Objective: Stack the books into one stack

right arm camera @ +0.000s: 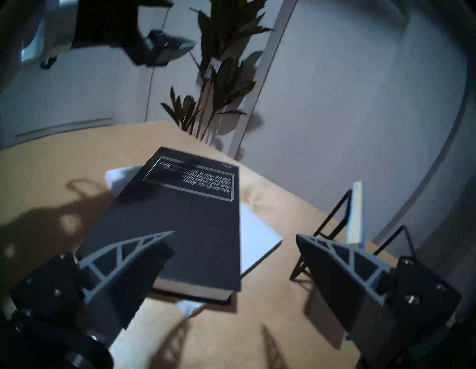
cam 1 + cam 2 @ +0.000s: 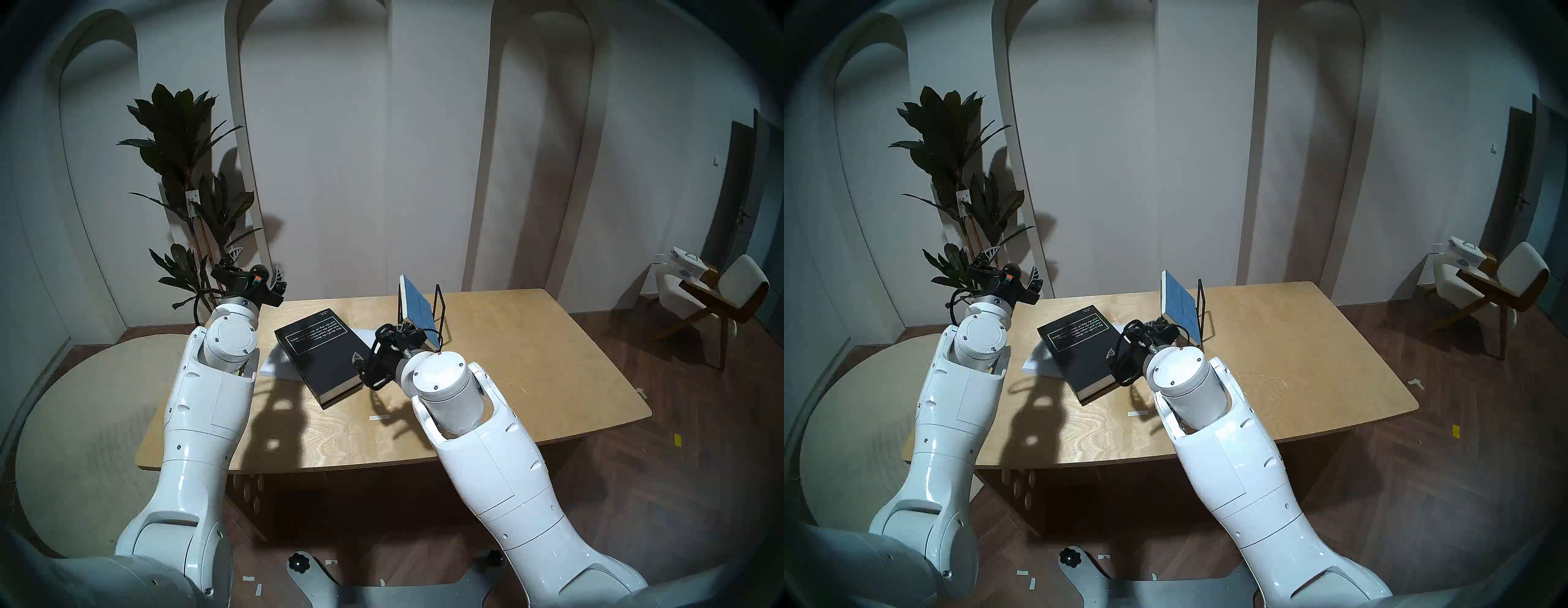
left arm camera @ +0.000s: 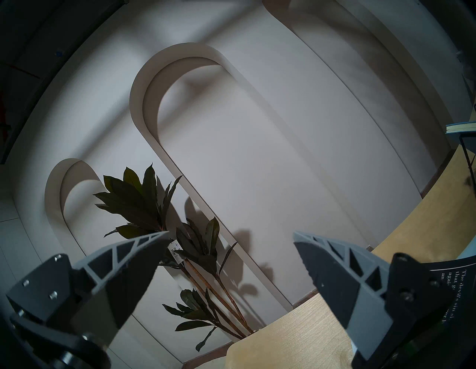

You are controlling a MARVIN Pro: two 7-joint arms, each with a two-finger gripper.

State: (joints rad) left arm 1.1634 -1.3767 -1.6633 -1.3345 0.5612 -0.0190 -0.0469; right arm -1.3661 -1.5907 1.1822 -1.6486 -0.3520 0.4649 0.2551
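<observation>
A thick black book lies flat on a larger white softcover on the left half of the wooden table. Behind them, a thin blue book stands upright in a black wire rack. My right gripper hangs open just above the black book's near right corner, holding nothing. One of its fingers is over the cover and the other is beside the rack. My left gripper is open and empty, raised at the table's far left corner and facing the wall.
A tall potted plant stands just behind the table's left corner, close to my left gripper. A strip of white tape lies on the table near the front. A chair stands far off to the right.
</observation>
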